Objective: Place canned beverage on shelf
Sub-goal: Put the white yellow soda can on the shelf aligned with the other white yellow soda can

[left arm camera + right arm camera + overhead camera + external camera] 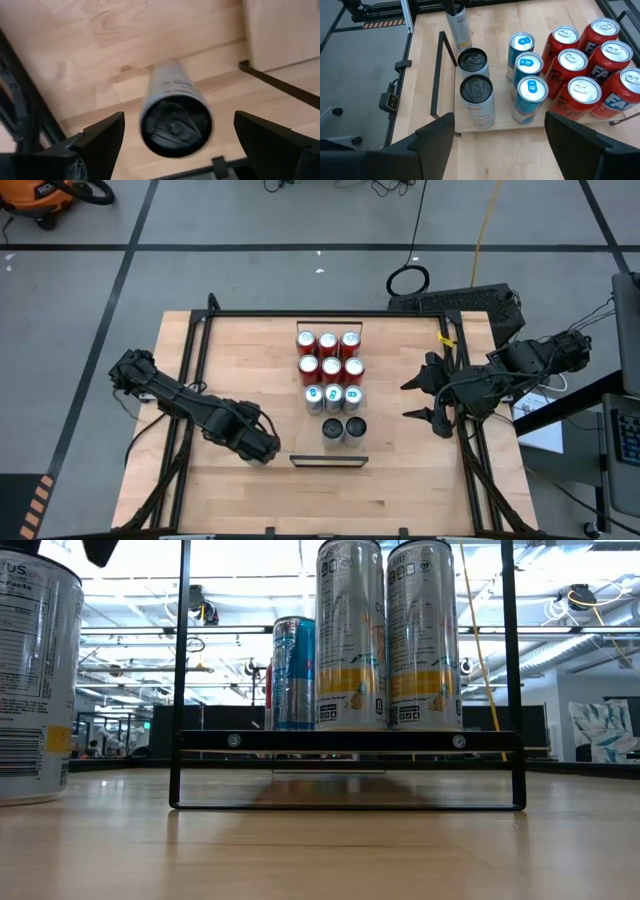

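Observation:
A tall silver canned beverage (172, 112) with a black top stands upright on the wooden table, left of the shelf. My left gripper (178, 119) points down over it, open, one finger on either side of the can's top and apart from it. In the high view the gripper (264, 447) hides this can. The shelf (502, 126) at the table's middle carries several red cans (329, 353), three blue cans (333, 395) and two silver cans (343, 428). My right gripper (428, 397) hovers open to the shelf's right with nothing between its fingers.
A black wire frame (328, 461) stands at the shelf's near end, seen close up in the low view (347, 806). Black rails (190, 370) run along the table's left and right sides. Bare tabletop lies near the front edge.

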`<control>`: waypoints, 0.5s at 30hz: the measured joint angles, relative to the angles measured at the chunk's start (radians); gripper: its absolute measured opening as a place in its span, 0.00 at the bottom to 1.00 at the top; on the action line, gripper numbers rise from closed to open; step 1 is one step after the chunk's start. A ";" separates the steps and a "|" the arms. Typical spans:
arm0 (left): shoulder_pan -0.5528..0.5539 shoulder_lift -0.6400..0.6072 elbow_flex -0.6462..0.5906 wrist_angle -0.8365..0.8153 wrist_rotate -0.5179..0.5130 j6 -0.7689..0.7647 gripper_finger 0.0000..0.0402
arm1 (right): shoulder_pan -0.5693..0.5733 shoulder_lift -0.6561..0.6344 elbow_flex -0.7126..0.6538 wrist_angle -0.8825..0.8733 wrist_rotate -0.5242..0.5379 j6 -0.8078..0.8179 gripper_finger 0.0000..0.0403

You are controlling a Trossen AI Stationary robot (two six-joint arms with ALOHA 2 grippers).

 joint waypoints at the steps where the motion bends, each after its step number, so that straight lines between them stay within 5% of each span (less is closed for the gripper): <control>1: 0.000 -0.001 -0.010 -0.003 0.000 0.001 0.90 | 0.000 0.000 0.000 0.001 0.000 0.000 0.70; 15: 0.001 -0.005 -0.162 0.210 0.053 -0.027 0.84 | 0.000 0.000 0.000 0.000 0.000 -0.002 0.70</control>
